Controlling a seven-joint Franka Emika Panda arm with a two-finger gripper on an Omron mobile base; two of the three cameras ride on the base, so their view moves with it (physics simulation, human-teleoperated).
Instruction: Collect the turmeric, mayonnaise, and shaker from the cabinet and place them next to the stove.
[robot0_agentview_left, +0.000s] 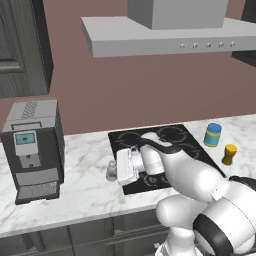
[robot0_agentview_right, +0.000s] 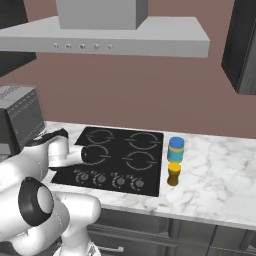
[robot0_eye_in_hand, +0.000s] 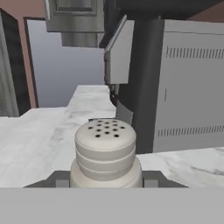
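The gripper (robot0_agentview_left: 113, 171) is clamped on the shaker (robot0_agentview_left: 111, 170), upright between its fingers, low over the counter (robot0_agentview_left: 80, 190) just left of the stove (robot0_agentview_left: 170, 137).

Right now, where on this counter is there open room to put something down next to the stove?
Bare marble lies between the coffee machine and the stove, where the gripper holds the shaker. A wider bare stretch of counter runs right of the mayonnaise and turmeric. It is crowded along the stove's right edge, where those two jars stand close together.

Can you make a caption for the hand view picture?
Pincer shut on small pale grey-white shaker above marble counter.
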